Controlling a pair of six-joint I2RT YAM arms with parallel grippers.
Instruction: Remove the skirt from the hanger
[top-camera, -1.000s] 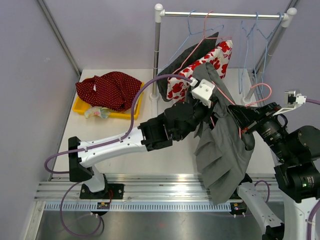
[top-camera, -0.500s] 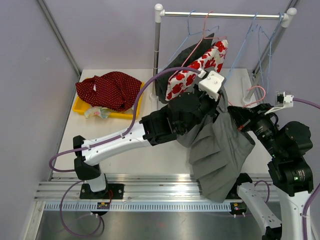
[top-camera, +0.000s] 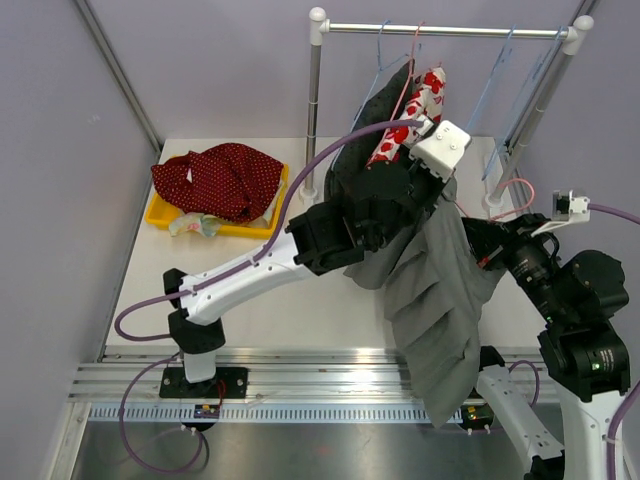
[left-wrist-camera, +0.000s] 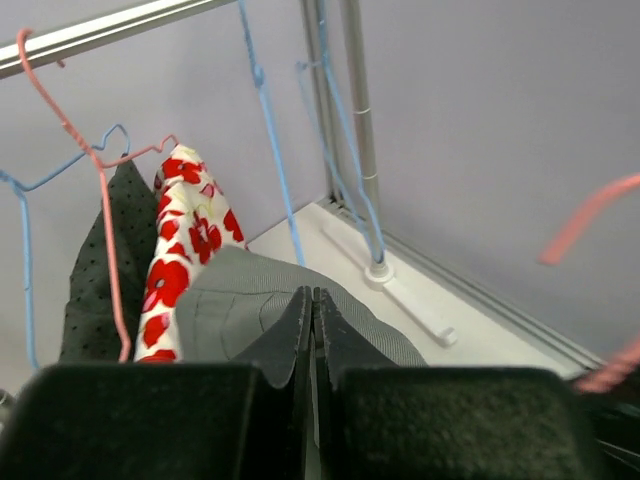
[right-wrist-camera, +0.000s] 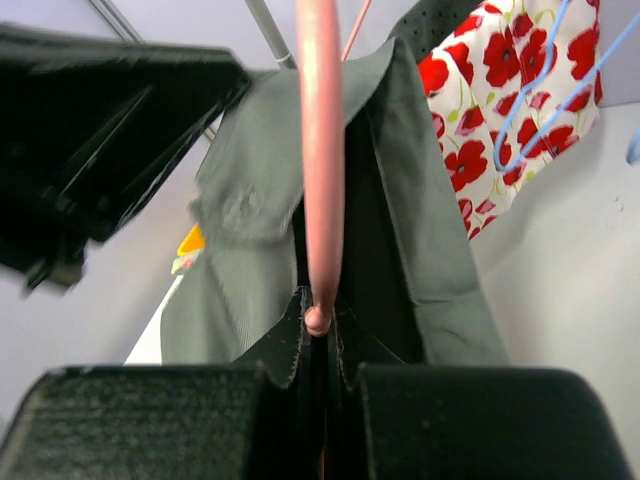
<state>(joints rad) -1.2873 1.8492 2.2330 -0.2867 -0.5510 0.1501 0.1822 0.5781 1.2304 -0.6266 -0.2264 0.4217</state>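
The grey pleated skirt (top-camera: 440, 300) hangs between the two arms, with its hem down past the table's front edge. My left gripper (top-camera: 432, 192) is shut on the skirt's waistband and holds it up near the rack. In the left wrist view the jaws (left-wrist-camera: 313, 297) are pressed together on the grey cloth (left-wrist-camera: 225, 305). My right gripper (top-camera: 478, 250) is shut on the pink hanger (top-camera: 512, 181). In the right wrist view the jaws (right-wrist-camera: 320, 312) clamp the pink wire (right-wrist-camera: 320, 150), which runs up between the skirt's folds (right-wrist-camera: 250, 200).
A clothes rack rail (top-camera: 440, 30) carries a red-flowered garment (top-camera: 405, 118), a dark dotted garment (top-camera: 362, 150) and blue hangers (top-camera: 500, 80). A yellow tray (top-camera: 160, 215) with a red dotted garment (top-camera: 220, 175) sits at the back left. The rack post (top-camera: 313, 110) stands behind the left arm.
My left gripper has risen and moved back toward the rack, pulling the skirt's waistband up. The skirt has swung and hangs longer. The right arm has shifted slightly.
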